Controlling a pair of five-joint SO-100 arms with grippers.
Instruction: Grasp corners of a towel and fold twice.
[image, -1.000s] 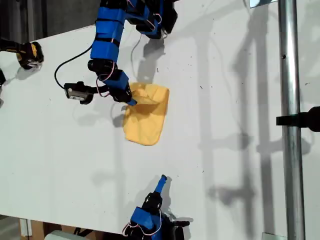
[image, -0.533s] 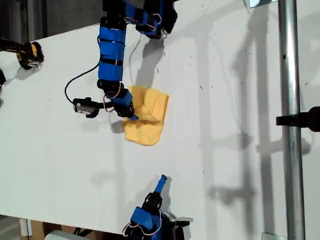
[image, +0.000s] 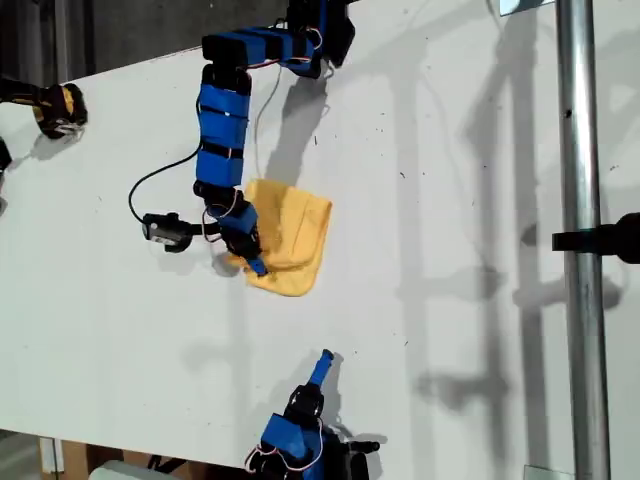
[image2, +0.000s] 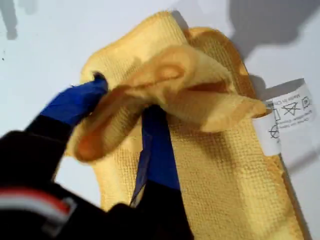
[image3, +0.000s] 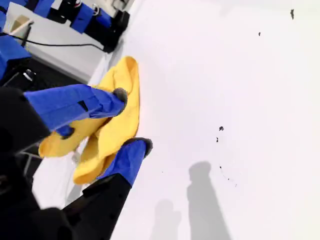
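My first gripper (image: 257, 265) is clenched on a bunched corner (image2: 150, 90) of the towel (image: 290, 240), at the towel's 7 o'clock edge. My second gripper (image: 326, 358), at 6 o'clock on the table (image: 450, 200), is released and empty.

White table (image: 450, 200), metal pole (image: 578, 250) — long soft shadows

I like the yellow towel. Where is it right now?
In the exterior view, the towel lies near the middle of the white table, with one edge pinched by my first gripper.
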